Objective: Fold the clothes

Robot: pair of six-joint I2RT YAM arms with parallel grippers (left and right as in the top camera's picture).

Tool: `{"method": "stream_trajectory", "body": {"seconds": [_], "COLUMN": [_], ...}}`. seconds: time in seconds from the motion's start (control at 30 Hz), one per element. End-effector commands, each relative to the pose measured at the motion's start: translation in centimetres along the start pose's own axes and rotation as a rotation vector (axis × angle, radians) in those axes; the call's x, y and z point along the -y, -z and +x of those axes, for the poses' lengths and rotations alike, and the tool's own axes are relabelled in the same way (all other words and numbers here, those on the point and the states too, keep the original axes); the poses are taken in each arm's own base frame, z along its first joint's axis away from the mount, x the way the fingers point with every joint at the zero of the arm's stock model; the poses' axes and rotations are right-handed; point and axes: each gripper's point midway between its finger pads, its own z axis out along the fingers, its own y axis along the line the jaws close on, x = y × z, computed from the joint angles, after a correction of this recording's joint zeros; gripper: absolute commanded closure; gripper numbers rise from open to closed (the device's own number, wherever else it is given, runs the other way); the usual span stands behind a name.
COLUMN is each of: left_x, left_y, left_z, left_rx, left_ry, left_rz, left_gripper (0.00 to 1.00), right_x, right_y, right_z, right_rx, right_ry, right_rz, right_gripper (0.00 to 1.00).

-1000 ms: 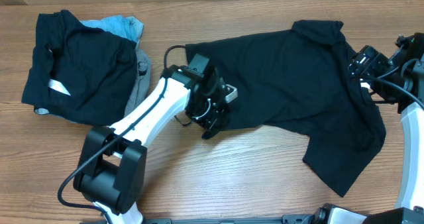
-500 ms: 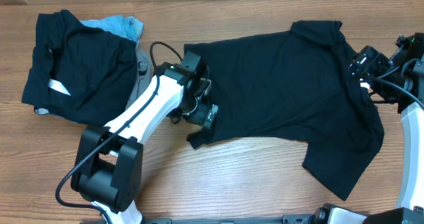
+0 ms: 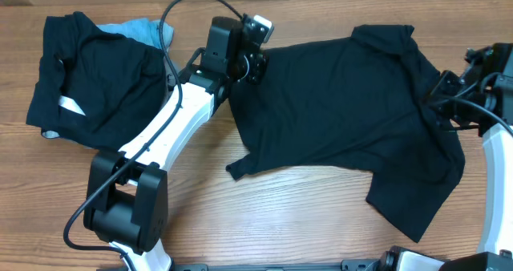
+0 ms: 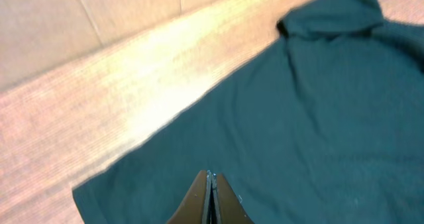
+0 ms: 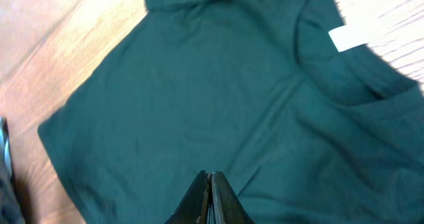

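Note:
The clothes, a black T-shirt [image 3: 345, 103], lie spread across the middle and right of the wooden table, with one lower corner curled at the front left. My left gripper [image 3: 258, 65] is at the shirt's upper left corner. In the left wrist view its jaws [image 4: 210, 175] are shut over the dark fabric [image 4: 318, 118] with nothing between them. My right gripper [image 3: 438, 93] is at the shirt's right side by the neck. In the right wrist view it [image 5: 209, 175] is shut above the cloth [image 5: 185, 85], and the white tag [image 5: 348, 36] shows at the upper right.
A pile of other garments lies at the far left: a black one with a slanted white strip [image 3: 88, 78], a light-blue one [image 3: 148, 30] and a grey one [image 3: 167, 103]. A cardboard wall [image 4: 99, 18] runs along the table's back edge.
My left gripper has left the shirt's lower left edge and swung up to its upper left corner, now shut. The right gripper has closed and hardly moved.

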Motion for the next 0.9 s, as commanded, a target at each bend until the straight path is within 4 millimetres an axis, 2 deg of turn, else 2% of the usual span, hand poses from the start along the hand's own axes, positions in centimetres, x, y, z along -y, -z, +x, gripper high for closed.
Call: {"method": "stream_trajectory", "body": {"seconds": [0.0, 0.07, 0.13, 0.23, 0.3, 0.43, 0.63, 0.87], "left_x": [-2.1, -3.0, -3.2, -3.6, -3.8, -4.0, -5.0, -5.3], "left_y": [-1.8, -3.6, -5.7, -7.7, -8.7, -10.2, -11.5, -11.9], "left_z": [0.8, 3.1, 6.1, 8.7, 9.4, 10.1, 11.0, 11.1], "left_rx": [-0.004, -0.051, -0.117, -0.159, -0.158, -0.135, -0.118, -0.104], "left_ry": [0.031, 0.073, 0.116, 0.151, 0.164, 0.174, 0.168, 0.164], "left_rz": [-0.051, -0.068, -0.067, -0.075, -0.077, -0.08, -0.126, -0.133], "left_gripper": [0.96, 0.96, 0.96, 0.96, 0.96, 0.96, 0.96, 0.96], "right_x": [-2.1, -2.7, -2.2, -1.6, -2.0, -1.3, 1.9, 3.5], "right_y": [-0.1, -0.4, -0.9, -2.3, -3.3, -4.8, -6.9, -9.8], "right_z": [0.9, 1.7, 3.2, 5.6, 7.4, 10.3, 13.7, 15.9], "right_rx": [-0.025, -0.048, -0.086, -0.147, -0.192, -0.265, -0.31, -0.291], "right_ry": [0.074, 0.093, 0.078, 0.0, -0.003, -0.019, -0.136, -0.163], "right_rz": [-0.048, -0.043, 0.021, 0.075, 0.053, 0.075, 0.179, 0.165], "right_gripper": [0.96, 0.96, 0.96, 0.96, 0.96, 0.96, 0.96, 0.96]}}
